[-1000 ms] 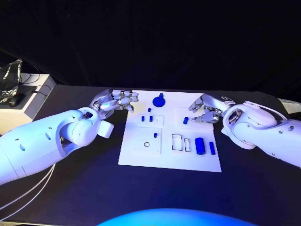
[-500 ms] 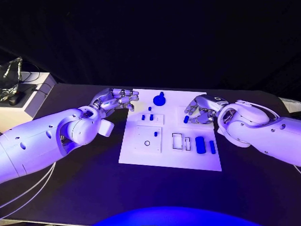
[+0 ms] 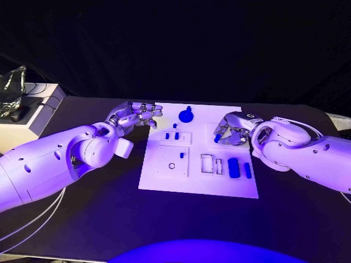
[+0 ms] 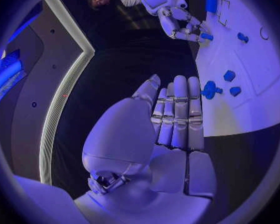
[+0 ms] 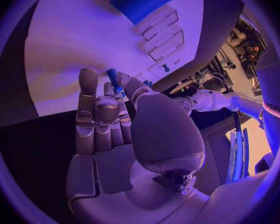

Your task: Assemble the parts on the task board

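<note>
The black table (image 3: 80, 219) carries the white board (image 3: 199, 181) at its middle, and a pale box (image 3: 21, 123) with a crumpled silver bag (image 3: 5, 90) on top stands at the table's far left corner. The left hand (image 3: 136, 116) sits at the board's far left corner, fingers straight and side by side in its wrist view with nothing in them (an empty, flat palm). The right hand (image 3: 232, 130) hangs over the board's right part, fingers curled; its wrist view shows a small blue peg (image 5: 113, 78) pinched at the fingertips (image 5: 89, 77), which the head view also shows at the fingertips. On the board lie a round blue knob (image 3: 186, 115) at the far edge, a thick blue cylinder (image 3: 234, 167) beside a thin blue bar (image 3: 247, 170) near the right edge, and two short blue pins (image 3: 171, 136) in a recess.
</note>
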`<action>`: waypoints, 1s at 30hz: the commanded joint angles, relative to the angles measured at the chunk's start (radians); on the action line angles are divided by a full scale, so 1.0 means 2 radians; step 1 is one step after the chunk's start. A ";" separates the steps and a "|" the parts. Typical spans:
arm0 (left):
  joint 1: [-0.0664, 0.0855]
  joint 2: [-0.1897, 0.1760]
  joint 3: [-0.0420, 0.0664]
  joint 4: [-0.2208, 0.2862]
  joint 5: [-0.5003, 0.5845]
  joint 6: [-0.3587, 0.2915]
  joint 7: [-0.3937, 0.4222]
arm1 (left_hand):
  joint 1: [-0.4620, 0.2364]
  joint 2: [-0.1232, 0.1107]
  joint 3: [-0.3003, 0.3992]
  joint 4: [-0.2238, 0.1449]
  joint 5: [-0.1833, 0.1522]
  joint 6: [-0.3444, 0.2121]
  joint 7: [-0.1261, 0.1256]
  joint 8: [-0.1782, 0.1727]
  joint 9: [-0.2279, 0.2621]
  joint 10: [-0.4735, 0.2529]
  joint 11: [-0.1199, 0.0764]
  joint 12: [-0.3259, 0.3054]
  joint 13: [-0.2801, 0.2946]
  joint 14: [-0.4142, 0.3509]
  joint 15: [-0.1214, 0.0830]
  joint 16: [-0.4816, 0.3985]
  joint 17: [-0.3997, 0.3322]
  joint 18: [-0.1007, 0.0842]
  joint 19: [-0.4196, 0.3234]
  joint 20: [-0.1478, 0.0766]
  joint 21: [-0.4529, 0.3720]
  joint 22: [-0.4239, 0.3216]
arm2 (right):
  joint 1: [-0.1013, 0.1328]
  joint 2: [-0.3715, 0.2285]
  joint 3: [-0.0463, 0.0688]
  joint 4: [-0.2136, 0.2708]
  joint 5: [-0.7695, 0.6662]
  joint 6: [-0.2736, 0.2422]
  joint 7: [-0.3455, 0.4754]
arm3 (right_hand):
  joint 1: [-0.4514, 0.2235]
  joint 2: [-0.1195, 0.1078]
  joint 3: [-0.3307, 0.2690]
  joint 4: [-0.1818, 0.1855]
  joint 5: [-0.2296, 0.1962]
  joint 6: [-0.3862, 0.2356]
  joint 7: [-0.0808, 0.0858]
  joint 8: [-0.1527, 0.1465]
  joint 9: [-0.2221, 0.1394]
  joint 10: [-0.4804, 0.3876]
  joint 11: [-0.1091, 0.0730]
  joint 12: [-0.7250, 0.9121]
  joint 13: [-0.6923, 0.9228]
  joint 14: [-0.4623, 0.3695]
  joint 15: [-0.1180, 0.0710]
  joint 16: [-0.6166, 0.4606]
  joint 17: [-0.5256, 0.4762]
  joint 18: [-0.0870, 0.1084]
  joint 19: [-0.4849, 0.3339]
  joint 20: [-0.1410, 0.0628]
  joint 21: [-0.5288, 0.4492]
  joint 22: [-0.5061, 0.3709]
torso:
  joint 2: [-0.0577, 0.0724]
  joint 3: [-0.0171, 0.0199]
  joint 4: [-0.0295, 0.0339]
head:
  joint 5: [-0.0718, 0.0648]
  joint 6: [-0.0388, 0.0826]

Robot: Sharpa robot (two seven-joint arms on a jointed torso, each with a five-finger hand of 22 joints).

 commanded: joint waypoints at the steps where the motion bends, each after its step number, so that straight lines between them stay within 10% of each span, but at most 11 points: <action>1: 0.000 0.001 0.000 0.001 0.001 0.008 0.002 | 0.002 0.001 -0.002 -0.002 0.002 -0.001 0.002 0.002 0.001 -0.004 -0.001 -0.001 0.000 0.000 0.003 -0.002 0.001 -0.002 0.003 -0.001 -0.002 0.001 | -0.001 0.002 0.000 -0.002 -0.008 0.013 0.002 | -0.004 0.002 0.012 0.001 -0.004 0.007 0.000 0.000 0.000 0.006 -0.001 -0.002 0.000 0.001 -0.001 0.003 0.001 0.002 -0.001 -0.003 -0.002 0.002 | 0.000 -0.0001 0.0005 | -0.001 0.000; 18: 0.000 0.000 0.000 0.001 0.001 0.008 0.001 | 0.002 0.002 -0.004 -0.002 0.003 -0.001 0.002 0.002 0.001 -0.005 -0.001 0.001 0.000 0.000 0.003 -0.002 0.001 -0.002 0.004 -0.001 -0.006 0.003 | -0.006 0.016 -0.002 -0.008 -0.025 -0.003 -0.014 | -0.010 0.002 0.015 0.010 -0.009 0.021 -0.002 0.001 0.001 0.016 -0.004 -0.001 0.001 0.002 -0.004 0.003 0.002 0.001 0.001 -0.004 -0.006 0.005 | 0.000 -0.0002 0.0006 | -0.001 -0.004; 30: 0.000 0.000 0.000 0.001 0.001 0.009 0.000 | 0.003 0.002 -0.003 -0.002 0.003 0.000 0.002 0.002 0.001 -0.005 -0.001 0.001 0.000 0.000 0.003 -0.002 0.001 -0.002 0.005 -0.001 -0.007 0.005 | -0.008 0.011 -0.002 0.001 0.030 -0.038 -0.024 | 0.000 0.035 0.041 0.000 -0.008 0.053 -0.008 0.003 0.009 0.058 -0.018 -0.002 0.002 0.003 -0.014 0.000 0.001 -0.009 0.002 -0.015 -0.006 0.012 | -0.001 -0.0002 0.0001 | 0.000 -0.003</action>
